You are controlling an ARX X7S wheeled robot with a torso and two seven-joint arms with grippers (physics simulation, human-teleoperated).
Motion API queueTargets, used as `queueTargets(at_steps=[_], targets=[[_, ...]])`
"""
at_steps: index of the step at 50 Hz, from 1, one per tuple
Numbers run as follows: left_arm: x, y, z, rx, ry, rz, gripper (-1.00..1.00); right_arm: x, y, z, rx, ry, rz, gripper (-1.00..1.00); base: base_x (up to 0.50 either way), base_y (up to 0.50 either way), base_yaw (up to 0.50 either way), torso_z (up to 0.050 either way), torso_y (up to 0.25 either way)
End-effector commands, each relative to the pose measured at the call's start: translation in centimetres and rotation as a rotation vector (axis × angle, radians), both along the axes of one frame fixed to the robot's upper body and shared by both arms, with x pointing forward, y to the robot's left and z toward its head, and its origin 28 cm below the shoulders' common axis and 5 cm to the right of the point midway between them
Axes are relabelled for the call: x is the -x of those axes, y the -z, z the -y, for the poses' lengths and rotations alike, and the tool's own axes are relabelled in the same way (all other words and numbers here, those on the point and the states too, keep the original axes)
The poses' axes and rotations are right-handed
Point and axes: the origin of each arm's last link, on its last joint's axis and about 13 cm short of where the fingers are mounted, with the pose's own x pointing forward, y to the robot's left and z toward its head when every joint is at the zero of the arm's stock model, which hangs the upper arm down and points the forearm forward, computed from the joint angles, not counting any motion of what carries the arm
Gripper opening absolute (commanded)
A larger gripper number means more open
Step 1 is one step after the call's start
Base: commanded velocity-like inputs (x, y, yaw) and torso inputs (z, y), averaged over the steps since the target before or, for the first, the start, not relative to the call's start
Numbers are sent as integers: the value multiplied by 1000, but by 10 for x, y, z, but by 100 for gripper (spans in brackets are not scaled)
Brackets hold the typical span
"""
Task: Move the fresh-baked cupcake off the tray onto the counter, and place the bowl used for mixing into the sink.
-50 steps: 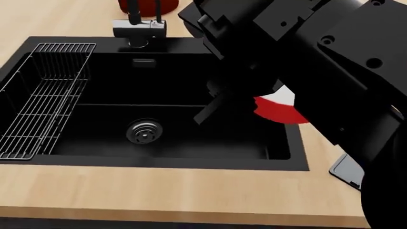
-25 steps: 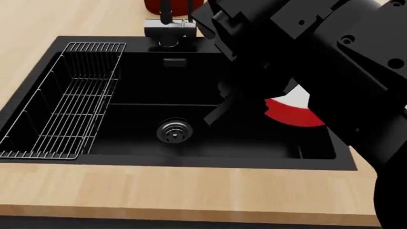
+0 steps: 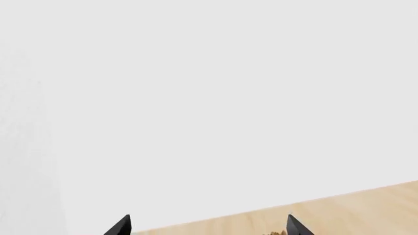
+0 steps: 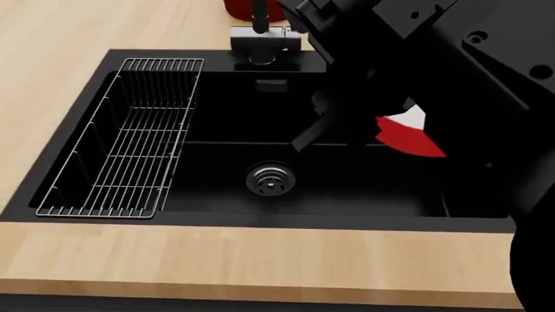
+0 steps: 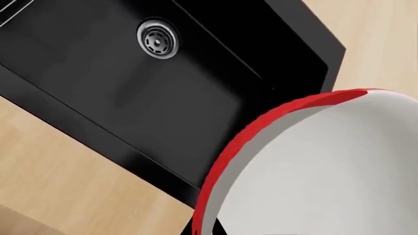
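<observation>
Bowl (image 4: pixel 407 135) is hanging over the black sink's (image 4: pixel 217 166) right side, light wooden counter (image 4: pixel 251 263) wrapping around it. Right gripper's jaws are hidden behind the arm, so can't tell; left gripper (image 3: pixel 207 226) is sitting spread, pinching nothing.

open sink basin (image 4: pixel 217 162), wire rack (image 4: pixel 121 156) at left

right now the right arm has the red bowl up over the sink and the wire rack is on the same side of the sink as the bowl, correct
Not quite. The red bowl is held over the sink by the right arm, but the wire rack sits at the opposite end, on the robot's left, with the drain between them. The head view shows it.
</observation>
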Motion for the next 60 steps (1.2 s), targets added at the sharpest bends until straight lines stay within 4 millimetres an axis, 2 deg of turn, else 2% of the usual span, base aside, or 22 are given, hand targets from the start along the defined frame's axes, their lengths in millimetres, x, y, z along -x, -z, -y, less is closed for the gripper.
queueTargets(at_steps=[1, 15, 27, 36, 60], targets=[[-3, 5, 3, 6, 13, 19, 100, 0, 0, 14, 63, 78, 1, -100, 0, 0, 0, 0, 0], [-6, 12, 6, 13, 32, 38, 100, -2, 7, 15, 46, 81, -6, -100, 218, 0, 0, 0, 1], [-6, 11, 6, 46, 34, 66, 100, -1, 6, 12, 60, 74, -14, -100, 331, 0, 0, 0, 2], [-6, 11, 5, 46, 31, 69, 100, 0, 13, 11, 56, 71, -37, -100, 305, 0, 0, 0, 1], [-6, 10, 5, 56, 31, 78, 100, -1, 12, 8, 69, 48, -39, -100, 228, 38, 0, 0, 1]])
